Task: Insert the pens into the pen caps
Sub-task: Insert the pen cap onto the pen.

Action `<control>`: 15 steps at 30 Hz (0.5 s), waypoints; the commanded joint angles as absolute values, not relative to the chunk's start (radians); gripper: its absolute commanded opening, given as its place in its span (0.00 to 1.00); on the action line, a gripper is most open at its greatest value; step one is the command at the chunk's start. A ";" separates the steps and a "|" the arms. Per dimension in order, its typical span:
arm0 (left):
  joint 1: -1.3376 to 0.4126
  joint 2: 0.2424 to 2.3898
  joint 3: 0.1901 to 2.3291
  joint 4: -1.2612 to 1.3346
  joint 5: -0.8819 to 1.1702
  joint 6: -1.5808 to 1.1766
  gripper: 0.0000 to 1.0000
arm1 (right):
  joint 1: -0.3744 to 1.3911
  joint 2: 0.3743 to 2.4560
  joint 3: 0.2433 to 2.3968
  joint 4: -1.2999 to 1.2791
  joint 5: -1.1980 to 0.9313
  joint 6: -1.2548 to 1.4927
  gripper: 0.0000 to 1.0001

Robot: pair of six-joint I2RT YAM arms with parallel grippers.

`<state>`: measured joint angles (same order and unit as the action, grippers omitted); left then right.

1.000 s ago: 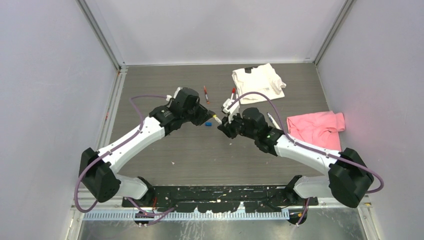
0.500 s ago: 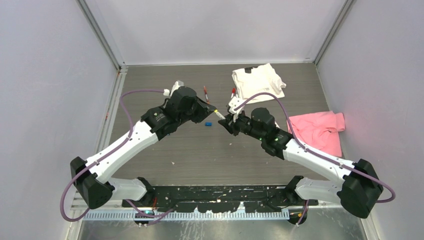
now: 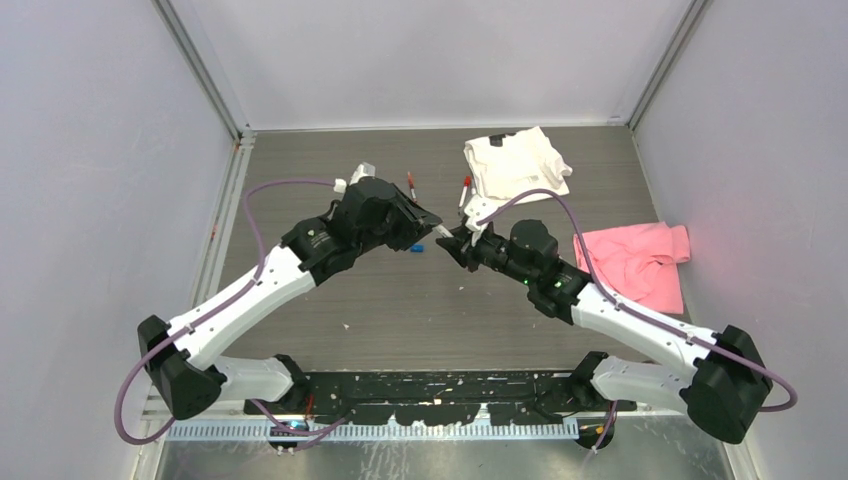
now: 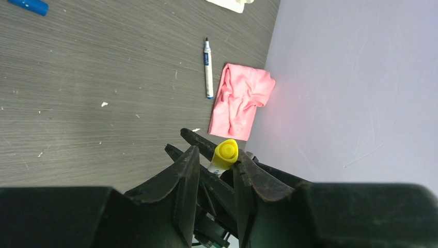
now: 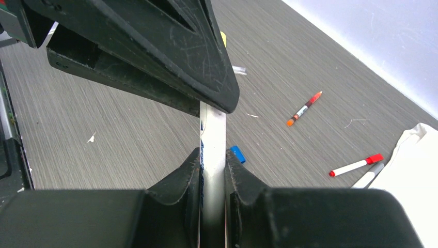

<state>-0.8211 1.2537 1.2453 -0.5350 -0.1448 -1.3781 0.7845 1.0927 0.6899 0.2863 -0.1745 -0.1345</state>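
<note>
Mid-surface, raised above it, both arms meet tip to tip. R jaws are clenched on the pen, gripping its white barrel. The pen's long axis runs straight out of them toward the L jaws. On the pen's far end sits the yellow cap, in line w/ the barrel as far as we can tell, so we judge this pair joined or nearly so. L jaws stand slack either side of the cap: in L wrist view there's a gap btw the cap and one finger, while the other finger just touches it. So the cap lies off-centre btw the L jaws, and what carries it looks to be the pen, not L. We'd say the next move turns on that axis: L should back off along it, not sideways, or it may drag the cap askew. A blue cap lies on the surface just beside the meeting point, nearer L.
</note>
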 commanded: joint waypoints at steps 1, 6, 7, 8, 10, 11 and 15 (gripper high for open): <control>-0.824 1.208 1.261 -0.496 -0.144 -1.354 0.33 | 0.791 1.057 0.686 0.364 -0.177 -0.132 0.01; -0.824 1.176 1.249 -0.471 -0.143 -1.313 0.38 | 0.791 1.044 0.677 0.364 -0.169 -0.121 0.01; -0.824 1.166 1.245 -0.466 -0.142 -1.298 0.41 | 0.791 1.040 0.675 0.364 -0.167 -0.118 0.01; -0.824 1.153 1.241 -0.457 -0.139 -1.277 0.43 | 0.790 1.036 0.674 0.362 -0.167 -0.116 0.01; -0.824 1.123 1.228 -0.433 -0.136 -1.236 0.49 | 0.791 1.027 0.668 0.359 -0.166 -0.111 0.01; -0.824 1.106 1.218 -0.418 -0.130 -1.210 0.52 | 0.791 1.020 0.666 0.356 -0.170 -0.111 0.01; -0.824 1.044 1.175 -0.329 -0.085 -1.097 0.62 | 0.789 0.996 0.654 0.344 -0.187 -0.099 0.01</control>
<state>-0.8227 1.1130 1.2060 -0.4644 -0.1268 -1.2392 0.7845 1.0424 0.6621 0.3061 -0.1741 -0.1200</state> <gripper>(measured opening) 0.586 0.235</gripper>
